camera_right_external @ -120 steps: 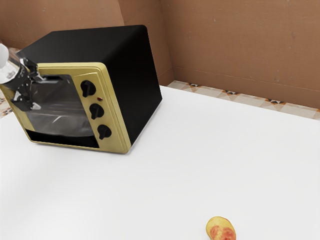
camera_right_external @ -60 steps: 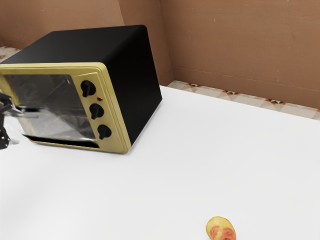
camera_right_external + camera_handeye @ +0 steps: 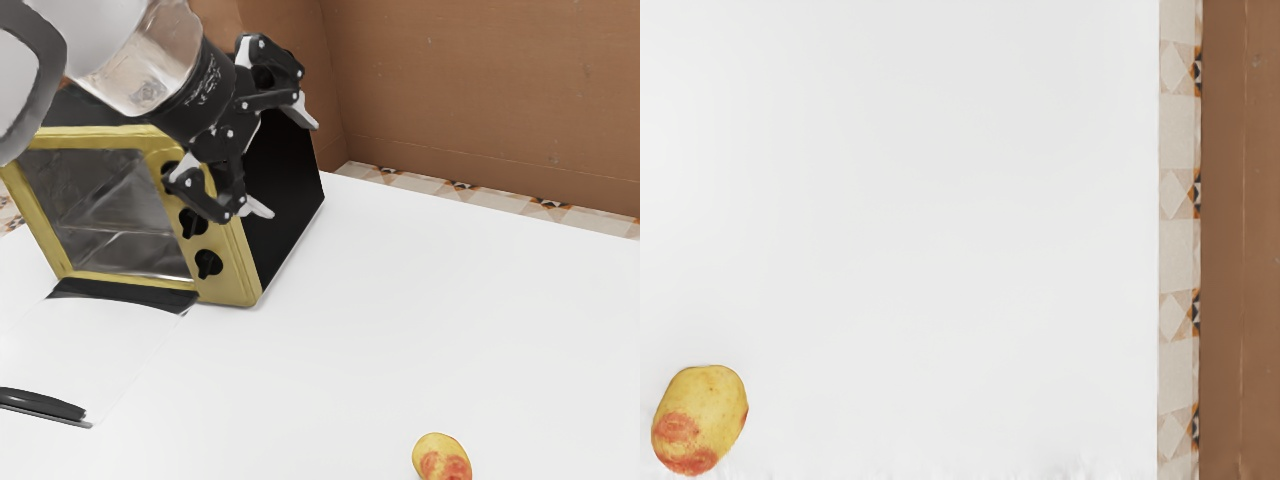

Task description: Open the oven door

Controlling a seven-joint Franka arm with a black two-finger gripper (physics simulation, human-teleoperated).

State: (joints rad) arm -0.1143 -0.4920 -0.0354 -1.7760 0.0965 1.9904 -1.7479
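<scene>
The gripper [image 3: 288, 166] hides part of the oven [image 3: 232, 280] and its top knob [image 3: 168, 180]. The exterior view's left edge cuts off the door handle [image 3: 40, 403]; its lower edge crops what may be a mango [image 3: 443, 460]. Lettering [image 3: 208, 82] is too small to read.

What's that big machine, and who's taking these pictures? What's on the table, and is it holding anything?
The big machine is a robot arm. At its end is a black gripper with two fingers that can pinch, a bit like your thumb and finger. They are spread apart with nothing between them, so it holds nothing.

One picture comes from a camera at the arm's side. The other comes from a camera riding on the arm, looking at the white table.

On the table is a black and gold oven. Its job is to open the oven's door, and the door is folded down, wide open. The yellow and red thing could be a potato or a fruit; I can't be sure.
</scene>
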